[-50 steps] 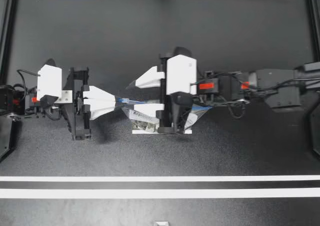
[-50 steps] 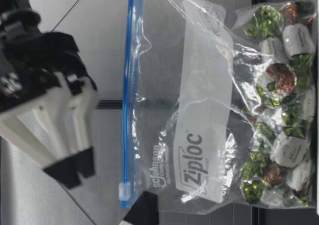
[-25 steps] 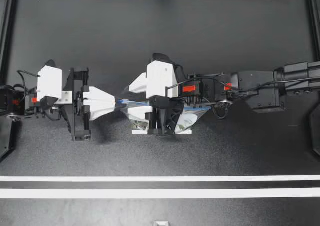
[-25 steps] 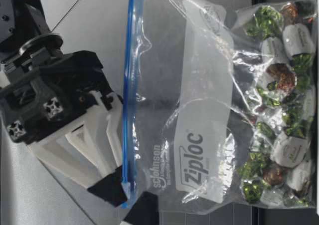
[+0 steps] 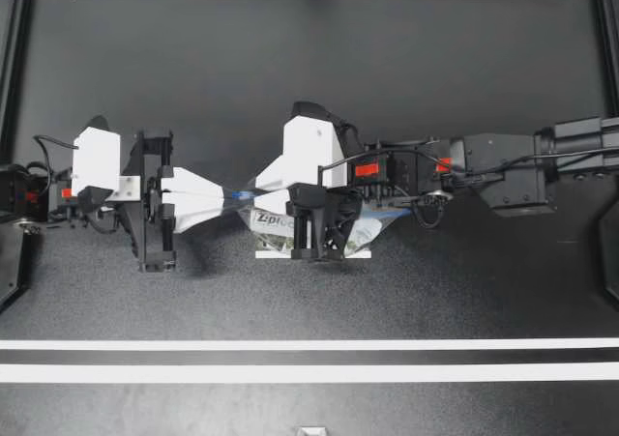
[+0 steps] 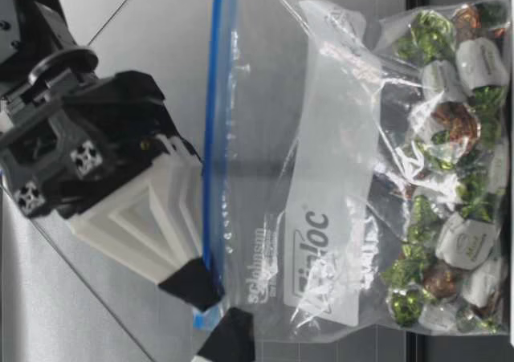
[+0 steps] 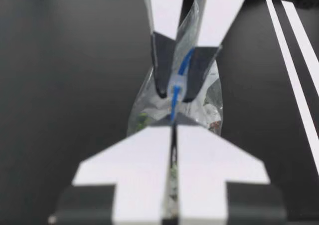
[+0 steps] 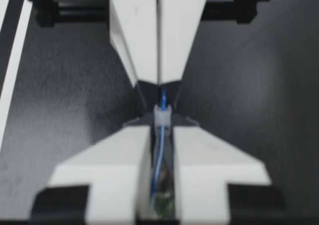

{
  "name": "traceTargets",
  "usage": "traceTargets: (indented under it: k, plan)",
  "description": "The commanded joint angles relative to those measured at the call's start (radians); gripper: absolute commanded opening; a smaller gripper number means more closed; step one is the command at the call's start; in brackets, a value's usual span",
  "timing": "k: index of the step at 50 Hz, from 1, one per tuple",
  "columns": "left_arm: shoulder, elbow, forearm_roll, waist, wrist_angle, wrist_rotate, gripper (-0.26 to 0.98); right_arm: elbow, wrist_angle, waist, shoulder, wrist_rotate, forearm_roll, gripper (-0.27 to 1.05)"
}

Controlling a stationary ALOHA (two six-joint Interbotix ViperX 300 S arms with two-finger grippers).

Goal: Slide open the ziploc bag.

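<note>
a clear zip bag (image 5: 271, 225) hangs upright over the black table (image 5: 309, 69), its blue zipper track (image 6: 217, 121) uppermost and a heap of wrapped candies (image 6: 450, 137) in green and brown foil sagging in its bottom; i cannot tell whether the bottom rests on the table. my left gripper (image 5: 228, 196) is pinched tight on the bag's end corner, just past the end of the track, its fingers flat together with only plastic between them. my right gripper (image 5: 253, 190) comes in over the top of the bag with its fingers drawn in narrow, the dark pads (image 7: 160, 73) pressing from both sides on the pale slider (image 7: 175, 81) that rides the track. the slider sits at the bag's end beside the left gripper, and the two grippers' tips are almost touching. the rest of the track runs straight along the bag's top edge. the bag's side carries a whitish write-on panel (image 6: 333, 137) and printed brand lettering just under the track; any print on the candy wrappers is too small to make out. two white tape stripes (image 5: 309, 344) lie on the table well apart from the bag.
</note>
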State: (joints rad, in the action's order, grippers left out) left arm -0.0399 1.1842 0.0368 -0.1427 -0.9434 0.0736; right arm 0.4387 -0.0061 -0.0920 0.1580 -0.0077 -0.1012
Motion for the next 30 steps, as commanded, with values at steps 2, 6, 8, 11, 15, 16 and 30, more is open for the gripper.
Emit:
traceTargets:
  k: [2, 6, 8, 11, 15, 16, 30]
  plan:
    - [-0.002, -0.005, -0.012, -0.002, 0.000, -0.002, -0.18, -0.018, 0.072, 0.003, -0.063, -0.003, -0.002, -0.15]
    - [0.009, -0.003, -0.020, -0.002, 0.000, -0.002, -0.18, -0.015, 0.133, 0.003, -0.084, -0.005, -0.002, -0.15]
    - [0.018, -0.003, -0.021, -0.002, -0.003, -0.002, -0.18, -0.011, 0.164, 0.003, -0.095, -0.005, -0.002, -0.15]
    - [0.026, -0.005, -0.023, -0.002, -0.008, -0.002, -0.18, -0.002, 0.198, 0.003, -0.110, -0.006, -0.002, -0.15]
    - [0.034, -0.003, -0.023, -0.002, -0.006, -0.003, -0.18, 0.025, 0.233, 0.003, -0.138, -0.008, -0.002, -0.15]
    - [0.034, -0.003, -0.023, -0.002, -0.008, -0.003, -0.18, 0.035, 0.241, 0.003, -0.149, -0.009, -0.002, -0.15]
    - [0.029, 0.008, -0.023, -0.002, -0.008, -0.005, -0.18, 0.175, 0.255, 0.003, -0.270, -0.015, -0.002, -0.15]
